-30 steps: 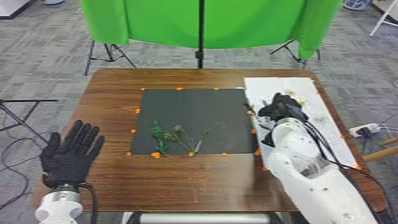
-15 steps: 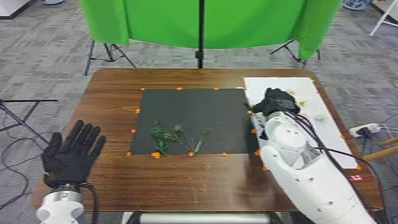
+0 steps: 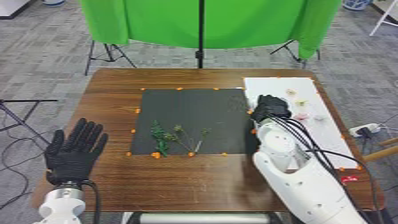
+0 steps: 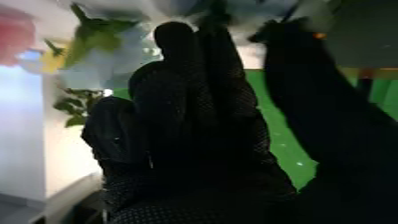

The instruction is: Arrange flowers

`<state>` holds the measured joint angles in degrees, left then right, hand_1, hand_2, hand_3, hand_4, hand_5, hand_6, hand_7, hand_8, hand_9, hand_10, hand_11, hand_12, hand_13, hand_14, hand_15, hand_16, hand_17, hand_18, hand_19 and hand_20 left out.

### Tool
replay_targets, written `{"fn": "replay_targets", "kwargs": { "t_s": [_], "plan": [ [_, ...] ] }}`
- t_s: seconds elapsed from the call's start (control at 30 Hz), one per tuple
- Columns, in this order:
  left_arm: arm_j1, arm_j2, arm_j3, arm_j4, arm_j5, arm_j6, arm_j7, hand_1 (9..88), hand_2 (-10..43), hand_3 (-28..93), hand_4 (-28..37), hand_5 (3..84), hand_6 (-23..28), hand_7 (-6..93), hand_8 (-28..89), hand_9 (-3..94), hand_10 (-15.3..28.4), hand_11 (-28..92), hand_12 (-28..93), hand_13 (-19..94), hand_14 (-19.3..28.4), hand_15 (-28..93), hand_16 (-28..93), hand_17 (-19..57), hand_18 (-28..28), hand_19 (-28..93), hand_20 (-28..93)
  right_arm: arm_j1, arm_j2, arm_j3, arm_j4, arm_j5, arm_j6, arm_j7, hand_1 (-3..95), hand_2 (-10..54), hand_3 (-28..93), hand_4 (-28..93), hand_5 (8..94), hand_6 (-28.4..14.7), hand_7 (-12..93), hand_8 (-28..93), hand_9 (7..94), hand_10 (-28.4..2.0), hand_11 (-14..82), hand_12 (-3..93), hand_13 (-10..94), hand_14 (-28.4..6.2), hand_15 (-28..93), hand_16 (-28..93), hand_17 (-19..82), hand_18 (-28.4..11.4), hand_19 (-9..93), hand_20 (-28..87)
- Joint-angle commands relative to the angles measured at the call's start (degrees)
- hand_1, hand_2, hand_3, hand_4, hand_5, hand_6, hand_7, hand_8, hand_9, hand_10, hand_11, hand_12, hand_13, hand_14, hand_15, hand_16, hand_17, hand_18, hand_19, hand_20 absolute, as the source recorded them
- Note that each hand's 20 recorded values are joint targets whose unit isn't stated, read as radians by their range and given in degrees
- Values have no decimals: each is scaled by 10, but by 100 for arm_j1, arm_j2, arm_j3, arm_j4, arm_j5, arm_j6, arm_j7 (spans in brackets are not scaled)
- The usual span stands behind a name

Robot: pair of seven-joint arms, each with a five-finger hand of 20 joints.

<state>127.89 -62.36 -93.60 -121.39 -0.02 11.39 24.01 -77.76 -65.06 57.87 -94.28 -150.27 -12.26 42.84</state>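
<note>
The left hand [image 3: 73, 161] lies at the tabletop's [image 3: 169, 187] left side, released, its fingers straight. The right hand [image 3: 271, 107] is over the line between the dark mat [image 3: 191, 110] and the white sheet [image 3: 278, 84]; whether it grasps anything, I cannot tell. A faint, thin sprig [image 3: 237, 103] shows on the mat's far right part, just beside that hand. Nearer the mat's front edge lie a leafy green stem [image 3: 160, 135] and, to its right, some thin stalks [image 3: 188, 140]. Pale flowers [image 3: 302, 117], including pink and yellow ones, are on the sheet, right of the right hand.
</note>
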Motion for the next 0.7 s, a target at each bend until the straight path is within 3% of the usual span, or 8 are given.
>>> {"fn": "replay_targets", "kwargs": {
  "t_s": [0.03,0.27,0.33,0.4,0.5,0.7],
  "plan": [
    [39,-14,57,22,-127,27,-31,265,130,772,-283,482,108,163,-97,414,162,240,115,304,161,372,-68,-79,141,345,123,-310,-120,-144,287,-53,192,-146,569,-95,719,-282,735,-46,422,86,824,-147,155,361,706,-138,720,274,418,-279,932,649],
    [79,-44,55,6,-148,43,7,265,131,772,-283,484,108,163,-98,414,162,240,115,305,161,373,-69,-79,141,346,123,-483,31,-2,-107,4,504,-119,569,-95,741,-283,745,-37,446,123,847,-141,141,403,719,-134,714,280,421,-279,932,636],
    [90,-46,50,-1,-148,53,9,265,132,772,-283,483,108,163,-98,414,162,240,115,306,161,372,-70,-79,141,346,123,-601,144,72,-413,-12,740,-152,566,-95,753,-283,740,-39,455,133,845,-140,149,408,720,-135,717,282,422,-280,932,635],
    [117,-49,52,-47,-170,195,28,266,132,771,-283,483,109,163,-97,415,161,241,116,305,161,373,-70,-79,141,347,123,-790,259,146,-793,-182,1097,-216,564,-95,763,-283,739,-42,463,138,845,-143,158,412,720,-136,720,284,424,-281,932,635],
    [185,-60,36,-60,-183,164,64,265,135,772,-283,488,109,163,-98,417,162,243,115,306,162,374,-71,-80,141,348,124,-961,370,154,-1323,-329,1434,-351,564,-95,772,-283,748,-45,459,140,851,-146,165,411,722,-136,722,289,427,-282,932,635],
    [146,-61,47,-69,-192,293,46,266,140,770,-283,489,108,167,-98,419,163,245,115,307,162,375,-71,-80,141,351,125,-1058,117,-13,-1868,54,1211,-468,566,-95,776,-283,749,-44,453,151,850,-149,171,416,720,-136,722,300,430,-283,932,638]
  ]
}}
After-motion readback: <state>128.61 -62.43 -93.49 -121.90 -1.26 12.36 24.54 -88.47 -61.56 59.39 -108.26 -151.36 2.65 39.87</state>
